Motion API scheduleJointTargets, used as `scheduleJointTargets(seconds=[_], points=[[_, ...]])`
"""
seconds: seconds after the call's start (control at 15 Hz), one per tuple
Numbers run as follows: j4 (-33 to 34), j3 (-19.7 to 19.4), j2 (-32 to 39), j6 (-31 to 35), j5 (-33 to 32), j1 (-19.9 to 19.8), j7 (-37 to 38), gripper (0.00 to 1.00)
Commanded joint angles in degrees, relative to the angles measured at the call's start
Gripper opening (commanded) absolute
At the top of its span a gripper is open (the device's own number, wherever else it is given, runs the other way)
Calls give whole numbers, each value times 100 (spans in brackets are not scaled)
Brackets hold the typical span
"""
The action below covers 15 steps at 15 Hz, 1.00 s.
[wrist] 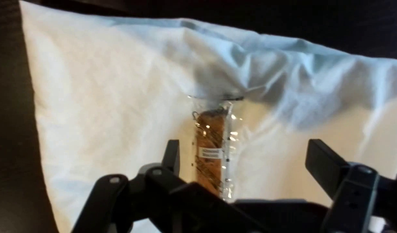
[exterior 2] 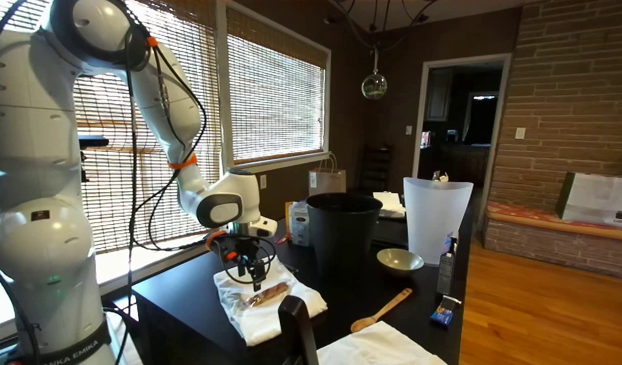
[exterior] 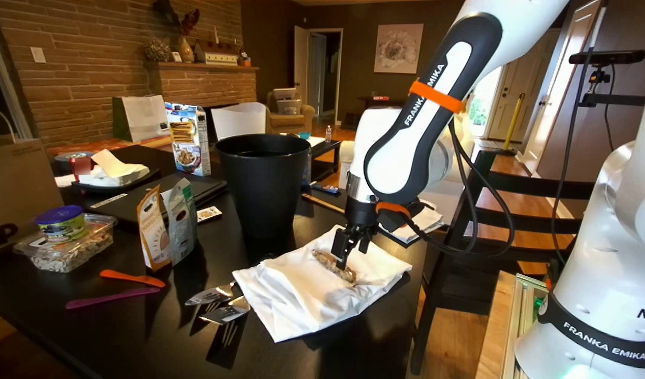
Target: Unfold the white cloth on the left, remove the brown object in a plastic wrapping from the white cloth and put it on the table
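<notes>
Now the gripper (wrist: pixel 246 159) hangs wide-spread over the wrapped brown object (wrist: pixel 210 139), whose long axis crosses the closing direction, nearer one finger (wrist: pixel 173 155) in the wrist view.

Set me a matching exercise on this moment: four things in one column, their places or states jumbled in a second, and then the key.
Things
1. Plastic-wrapped brown bar
2. Hand
3. Purple-lidded tub
4. Wooden spoon

Places and states
A. On top of a clear plastic container
B. Lying directly on the dark table
C. Lying on the wrinkled white cloth
D. Wide open, holding nothing

Right pairs: 1-C, 2-D, 3-A, 4-B
</notes>
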Motion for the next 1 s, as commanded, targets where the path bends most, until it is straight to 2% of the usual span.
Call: scheduleJointTargets(seconds=[0.0,0.2,0.27,0.6,0.93], points=[[125,-506,45,-161,-1572,91,1314,100],[339,-659,128,-247,-2196,173,2017,100],[406,-642,209,-262,-2227,200,2131,100],[660,-619,635,-315,-2048,387,2430,100],[937,-829,1073,-137,-2000,621,2609,100]])
